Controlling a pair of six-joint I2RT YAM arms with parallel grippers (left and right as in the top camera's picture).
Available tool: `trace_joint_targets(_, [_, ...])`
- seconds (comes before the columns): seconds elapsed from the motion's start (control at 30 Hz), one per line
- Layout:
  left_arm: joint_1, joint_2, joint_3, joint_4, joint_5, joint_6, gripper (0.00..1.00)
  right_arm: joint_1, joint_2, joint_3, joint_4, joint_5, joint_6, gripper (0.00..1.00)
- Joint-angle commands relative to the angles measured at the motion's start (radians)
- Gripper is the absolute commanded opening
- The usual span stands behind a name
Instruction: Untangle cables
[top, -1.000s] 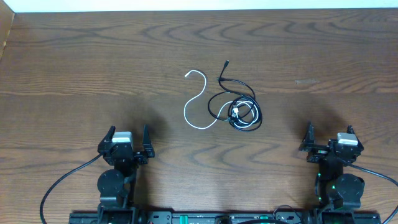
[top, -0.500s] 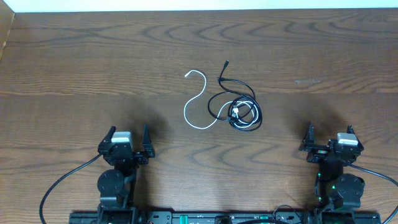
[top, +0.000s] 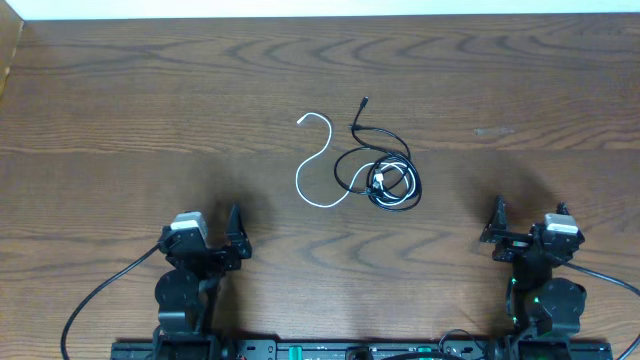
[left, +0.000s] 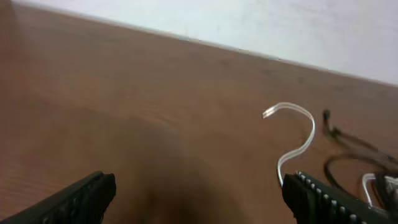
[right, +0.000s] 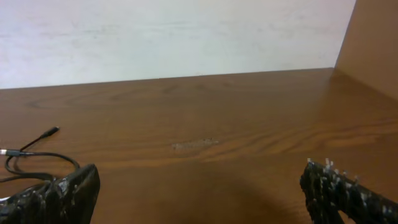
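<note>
A white cable (top: 315, 160) curls in an S shape at the table's middle and runs into a tangled coil of black cable (top: 390, 180), whose free plug end (top: 362, 102) points toward the far edge. In the left wrist view the white cable (left: 297, 140) and black cable (left: 354, 155) lie ahead to the right. In the right wrist view only the black cable's end (right: 37, 146) shows at the left. My left gripper (top: 206, 232) is open and empty near the front left. My right gripper (top: 527, 222) is open and empty near the front right. Both are far from the cables.
The wooden table (top: 150, 110) ends at a pale wall at the back. A small pale scuff (top: 492, 130) marks the surface right of the cables. A raised wooden side panel (right: 373, 43) stands at the right edge. Thick black arm wires (top: 95, 300) trail at the front.
My left gripper has rolled slightly to the left. The right arm and the cables have not moved.
</note>
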Motion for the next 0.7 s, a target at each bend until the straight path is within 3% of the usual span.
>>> trace_joint_targets(0.0, [0.005, 0.03, 0.073, -0.084, 0.018, -0.027, 0.92, -0.003, 0.04, 0.064, -0.07, 0.003, 0.029, 0.99])
trace_joint_targets(0.2, [0.005, 0.225, 0.217, -0.158, 0.023, -0.027, 0.91, -0.003, 0.207, 0.186, -0.153, 0.0, 0.028, 0.99])
trace_joint_targets(0.37, [0.005, 0.46, 0.358, -0.189, 0.121, -0.027, 0.92, -0.003, 0.407, 0.289, -0.188, -0.039, 0.028, 0.99])
trace_joint_targets(0.67, [0.005, 0.836, 0.668, -0.547, 0.124, -0.027, 0.91, -0.003, 0.771, 0.558, -0.383, -0.054, 0.026, 0.99])
